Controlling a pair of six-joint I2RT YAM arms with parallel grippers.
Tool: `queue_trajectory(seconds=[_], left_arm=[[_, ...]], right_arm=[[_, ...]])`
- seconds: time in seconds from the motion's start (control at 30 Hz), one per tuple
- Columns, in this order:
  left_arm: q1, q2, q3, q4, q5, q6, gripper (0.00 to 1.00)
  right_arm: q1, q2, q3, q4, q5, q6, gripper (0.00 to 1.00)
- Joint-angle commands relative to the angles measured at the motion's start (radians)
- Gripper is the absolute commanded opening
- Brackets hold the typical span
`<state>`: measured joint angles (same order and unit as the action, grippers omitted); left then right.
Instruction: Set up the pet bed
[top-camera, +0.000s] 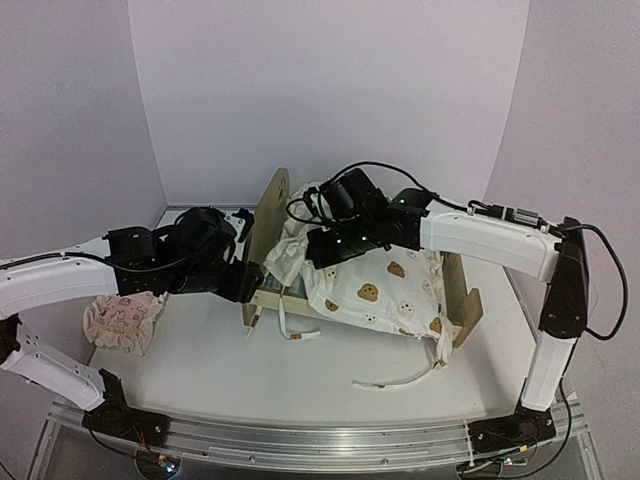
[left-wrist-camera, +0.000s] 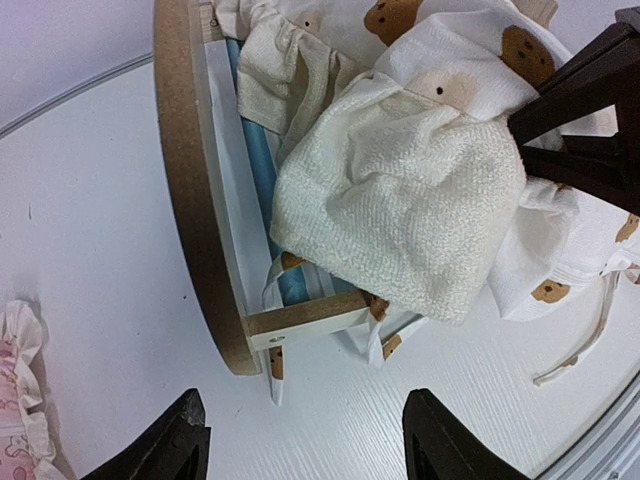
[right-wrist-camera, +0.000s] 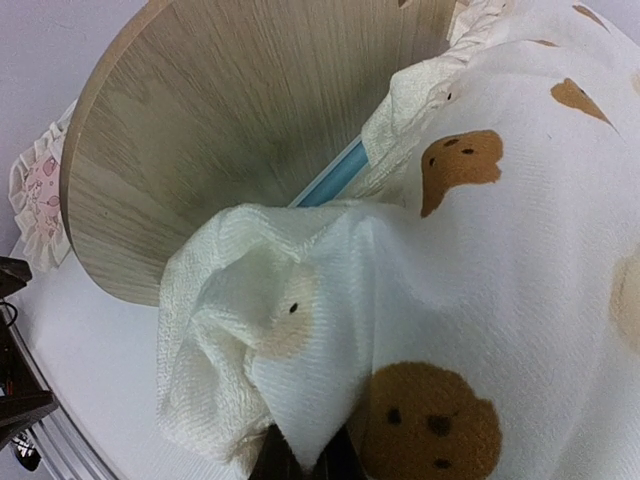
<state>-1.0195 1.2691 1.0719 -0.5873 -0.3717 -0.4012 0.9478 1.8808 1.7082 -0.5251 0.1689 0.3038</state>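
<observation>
The right gripper (right-wrist-camera: 305, 458) is clamped on a corner of the quilt (right-wrist-camera: 520, 260), likely to spread it over the pet bed (left-wrist-camera: 185, 200). The left gripper (left-wrist-camera: 305, 425) hangs open and empty nearby.

You have the pet bed (top-camera: 272, 296) standing mid-table (top-camera: 300, 370), headboard (right-wrist-camera: 230, 130) to the left and footboard (top-camera: 463, 300) to the right. The quilt (top-camera: 385, 285) lies on the bed over the mattress (left-wrist-camera: 262, 170), heaped toward the headboard. Its ties (top-camera: 395, 380) trail onto the table in front of the bed. The pillow (top-camera: 122, 322) lies well left of the bed. Your left gripper (left-wrist-camera: 300, 440) sits just left of the headboard's front corner. Your right gripper (right-wrist-camera: 305, 460) is at the quilt's fold near the headboard.
</observation>
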Motion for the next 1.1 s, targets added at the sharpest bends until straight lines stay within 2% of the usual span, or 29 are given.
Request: queue_trajectory(seconds=[0.0,0.17,0.5,0.8,1.07], left_arm=[[0.005,-0.017,0.047,-0.036,-0.051,-0.02,0.69],[0.005,0.05,0.064,-0.068,-0.147,-0.065,0.68],[0.005,0.06,0.024,-0.09,-0.099,-0.135,0.67],[0.005,0.016,-0.196,-0.06,0.029,-0.287,0.59],[0.006,0.11,-0.293,0.085,0.076,-0.286,0.55]], right_arm=[[-0.003,0.023,0.045,0.016,0.033,-0.001,0.0],[-0.003,0.052,0.052,0.016,0.012,0.015,0.0],[-0.002,0.122,0.089,0.016,-0.036,0.023,0.02],[-0.001,0.18,0.17,0.016,-0.116,0.064,0.03],[-0.001,0.185,0.162,0.017,-0.13,0.081,0.14]])
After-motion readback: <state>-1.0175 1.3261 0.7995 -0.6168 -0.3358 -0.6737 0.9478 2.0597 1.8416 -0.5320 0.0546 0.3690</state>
